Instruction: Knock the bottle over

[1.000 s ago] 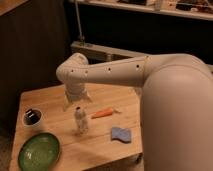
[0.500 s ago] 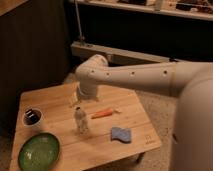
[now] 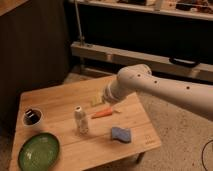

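Fingers (image 3: pixel 97 101), state I cannot tell, hang behind the upright bottle (image 3: pixel 81 120), which stands well inside the table (image 3: pixel 55 102) edges.

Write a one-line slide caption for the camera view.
Upright bottle on the wooden table, with the gripper hovering apart from it, just beyond the carrot.

bottle (image 3: pixel 80 120): mid-table (image 3: pixel 142 142)
cup (image 3: pixel 32 118): left of bottle
bowl (image 3: pixel 39 150): near-left corner
carrot (image 3: pixel 103 113): right of bottle
sponge (image 3: pixel 121 134): near carrot
gripper (image 3: pixel 104 96): just behind carrot
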